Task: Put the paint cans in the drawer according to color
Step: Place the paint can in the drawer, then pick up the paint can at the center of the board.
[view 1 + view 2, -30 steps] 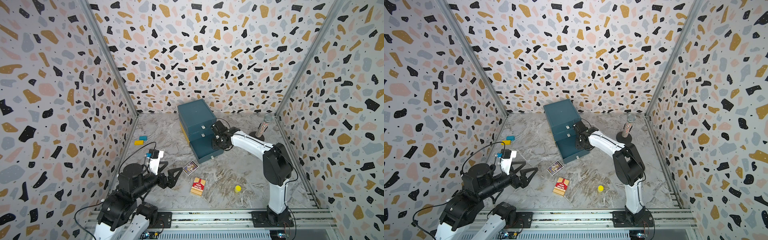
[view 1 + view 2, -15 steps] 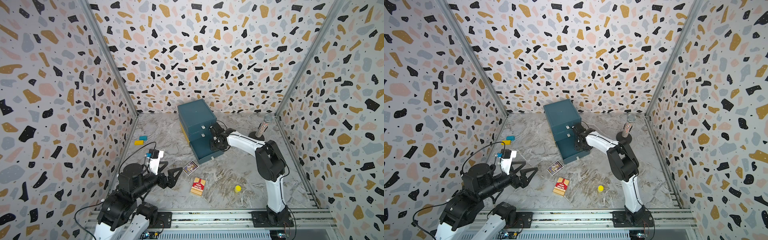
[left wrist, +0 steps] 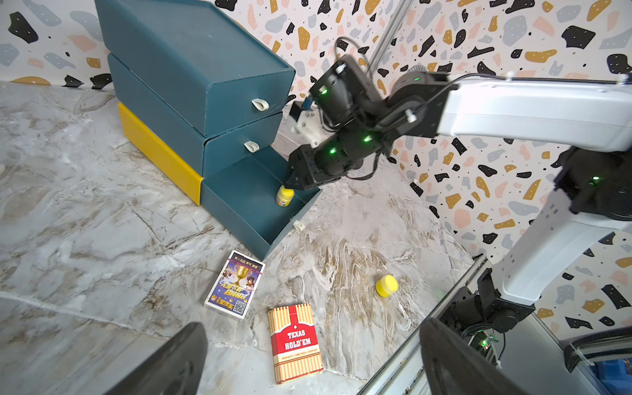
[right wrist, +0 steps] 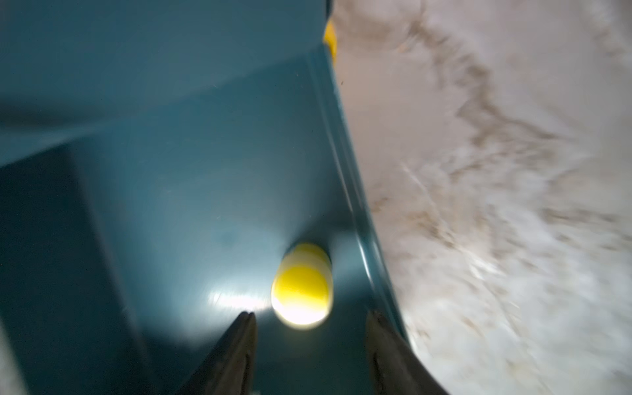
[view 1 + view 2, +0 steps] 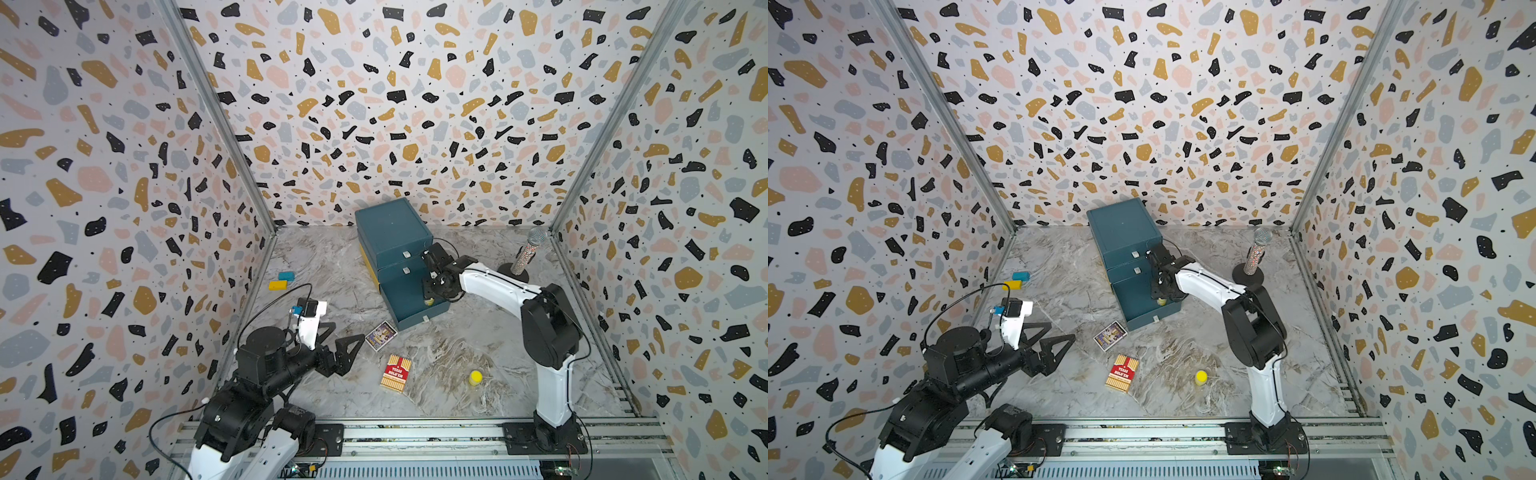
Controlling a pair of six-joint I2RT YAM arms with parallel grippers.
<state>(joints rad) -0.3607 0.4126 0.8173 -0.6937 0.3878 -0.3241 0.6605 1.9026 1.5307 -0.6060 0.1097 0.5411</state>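
– Status, right gripper (image 4: 310, 318)?
– I read jaws apart, poised over yellow paint can (image 4: 302, 284) inside the pulled-out bottom drawer (image 3: 236, 219), frame centre.
– Left gripper (image 5: 343, 337)?
– Jaws spread wide, lower left, above the marble floor (image 5: 449, 345).

I am reading "TEXAS HOLD'EM" in white letters on the red panel of the striped card box (image 3: 295, 342) lying on the bench (image 3: 85, 239); the fine line beneath it is coming out too small to read. The purple card box (image 3: 235, 284) beside it is showing yellow characters and a QR code, neither legible to me.
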